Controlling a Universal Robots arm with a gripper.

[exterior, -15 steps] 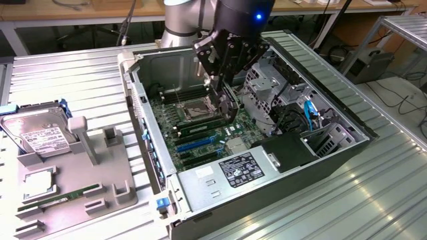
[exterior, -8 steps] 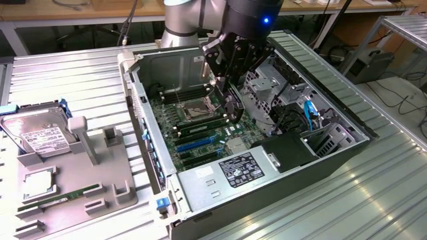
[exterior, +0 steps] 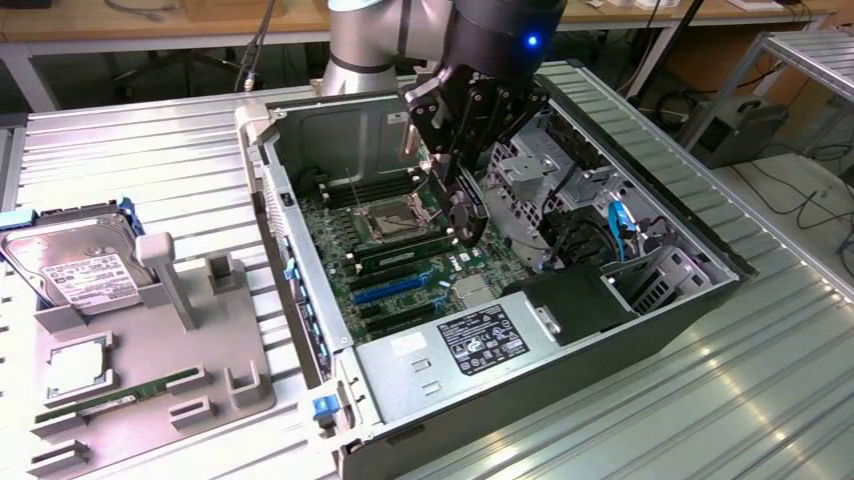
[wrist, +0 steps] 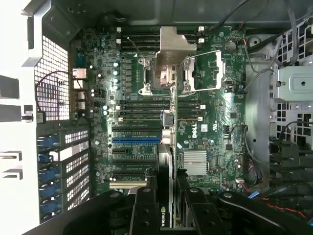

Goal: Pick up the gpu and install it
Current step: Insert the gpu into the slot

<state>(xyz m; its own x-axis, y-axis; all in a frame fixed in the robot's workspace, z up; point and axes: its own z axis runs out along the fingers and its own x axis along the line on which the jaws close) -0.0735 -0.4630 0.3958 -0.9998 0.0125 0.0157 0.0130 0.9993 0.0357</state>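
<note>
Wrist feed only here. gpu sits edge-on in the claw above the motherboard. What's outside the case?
Observer: A grey tray lies beside the case, on the exterior view's left.
Operator: Anything on it?
Observer: A hard drive, a RAM stick and a square chip.
Operator: Is the card seated?
Observer: From the side, the gpu hangs upright in the claw, low inside the case near the CPU socket. I cannot tell whether it touches the board.
</note>
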